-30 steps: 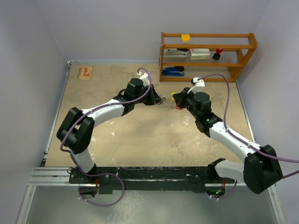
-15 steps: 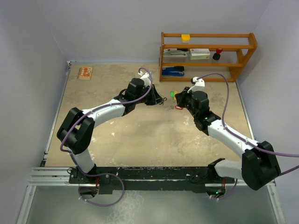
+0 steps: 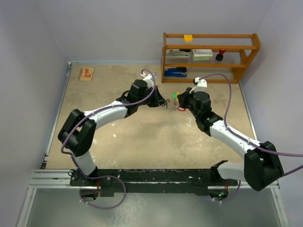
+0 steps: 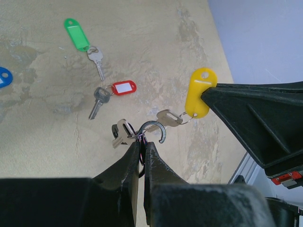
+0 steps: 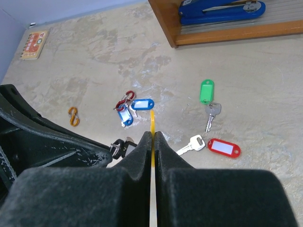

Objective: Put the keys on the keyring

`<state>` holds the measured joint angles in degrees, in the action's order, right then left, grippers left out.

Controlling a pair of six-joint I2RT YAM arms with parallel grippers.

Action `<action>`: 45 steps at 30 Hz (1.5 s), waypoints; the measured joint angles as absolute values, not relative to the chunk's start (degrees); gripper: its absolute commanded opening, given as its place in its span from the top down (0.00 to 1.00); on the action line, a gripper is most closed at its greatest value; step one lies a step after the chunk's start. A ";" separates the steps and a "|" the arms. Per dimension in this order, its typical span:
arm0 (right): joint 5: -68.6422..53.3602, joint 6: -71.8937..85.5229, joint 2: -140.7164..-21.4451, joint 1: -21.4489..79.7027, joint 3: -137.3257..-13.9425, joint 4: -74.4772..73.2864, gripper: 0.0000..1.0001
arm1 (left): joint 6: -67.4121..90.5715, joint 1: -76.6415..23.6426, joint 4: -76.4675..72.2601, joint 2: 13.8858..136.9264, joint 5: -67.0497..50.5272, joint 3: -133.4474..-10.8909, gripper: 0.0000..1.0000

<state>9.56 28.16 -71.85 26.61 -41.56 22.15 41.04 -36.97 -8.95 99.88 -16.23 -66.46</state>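
Both arms reach in over the middle of the table (image 3: 142, 137), their tips nearly meeting. The left gripper (image 4: 143, 145) is pinched tight on the keyring (image 4: 153, 124), a thin metal ring that shows as an open hook just above the fingertips. One silver key (image 4: 121, 132) sits by the ring on its left side, close against the fingers.

The right gripper (image 5: 151, 138) is clamped on the yellow tag (image 4: 200, 92) of another key (from its own wrist camera the tag shows only as a thin yellow line between the fingers). That tag's key (image 4: 169, 117) hangs out sideways toward the ring, its blade just beside the hook's top. I can't tell whether the two are touching or whether it is threaded on.

The rest of the keys lie loose on the table just beyond the grippers:
- The green-tagged key (image 5: 206, 91) lies farthest toward the wooden shelf (image 3: 208, 56).
- The red-tagged key (image 5: 224, 147) lies nearer, beside the green one but apart from it.
- Two blue tags (image 5: 141, 104) lie together to the left, a small red clip (image 5: 125, 98) touching them.

An orange clip (image 5: 73, 116) lies on its own farther left, well apart from the blue tags. A blue stapler (image 5: 220, 9) rests on the shelf's bottom board.
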 measured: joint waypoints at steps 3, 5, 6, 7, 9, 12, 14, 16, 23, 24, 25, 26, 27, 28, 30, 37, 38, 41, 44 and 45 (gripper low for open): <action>9.54 28.16 -71.96 26.61 -41.56 22.13 1.00 | 41.23 -37.21 -8.93 99.88 -16.05 -66.65 1.00; 9.54 28.18 -71.96 26.61 -41.56 22.15 1.00 | 41.28 -37.45 -8.93 99.96 -16.03 -66.96 1.00; 9.54 28.18 -71.96 26.61 -41.56 22.15 1.00 | 41.34 -37.60 -8.95 100.03 -16.03 -67.18 1.00; 9.54 28.21 -71.96 26.61 -41.56 22.15 1.00 | 41.36 -37.71 -8.97 100.09 -16.03 -67.40 1.00; 9.54 28.25 -71.96 26.61 -41.56 22.15 1.00 | 41.39 -38.00 -8.99 100.31 -16.01 -67.70 1.00; 9.52 28.29 -71.99 26.63 -41.56 22.15 1.00 | 41.39 -38.30 -8.97 100.68 -16.01 -68.05 1.00; 9.52 28.32 -71.99 26.65 -41.56 22.15 1.00 | 41.39 -38.41 -8.95 100.84 -15.99 -68.14 1.00; 9.52 28.32 -72.01 26.72 -41.56 22.15 1.00 | 41.41 -38.46 -8.93 101.06 -15.92 -68.27 1.00; 9.47 28.49 -72.01 27.00 -41.56 22.15 1.00 | 41.41 -38.83 -8.97 101.69 -15.73 -68.75 1.00; 9.47 28.51 -72.03 27.03 -41.56 22.15 1.00 | 41.39 -38.83 -8.99 101.71 -15.70 -68.79 1.00; 9.47 28.53 -72.03 27.11 -41.56 22.15 1.00 | 41.41 -38.83 -8.97 101.71 -15.68 -68.82 1.00; 9.47 28.53 -72.05 27.16 -41.56 22.15 1.00 | 41.41 -38.83 -8.95 101.75 -15.66 -68.84 1.00; 9.47 28.53 -72.10 27.29 -41.56 22.15 1.00 | 41.39 -38.83 -8.97 101.84 -15.64 -68.93 1.00; 9.47 28.53 -72.16 27.33 -41.56 22.17 1.00 | 41.41 -38.83 -8.95 101.93 -15.64 -69.01 1.00; 9.45 28.56 -72.51 27.38 -41.58 22.17 1.00 | 41.41 -38.89 -8.95 102.15 -15.62 -69.10 1.00; 9.45 28.75 -72.90 27.75 -41.89 22.17 1.00 | 41.41 -39.20 -8.95 102.56 -15.59 -69.28 1.00; 9.45 28.77 -72.90 27.77 -42.02 22.20 1.00 | 41.41 -39.20 -8.95 102.56 -15.57 -69.28 1.00; 9.45 28.84 -72.90 27.88 -42.33 22.24 1.00 | 41.39 -39.27 -8.97 102.65 -15.57 -69.34 1.00; 9.45 28.91 -72.90 28.05 -42.41 22.26 1.00 | 41.39 -39.35 -8.97 103.00 -15.57 -69.58 1.00; 9.45 28.93 -72.93 28.12 -42.41 22.26 1.00 | 41.41 -39.40 -8.95 103.11 -15.57 -69.67 1.00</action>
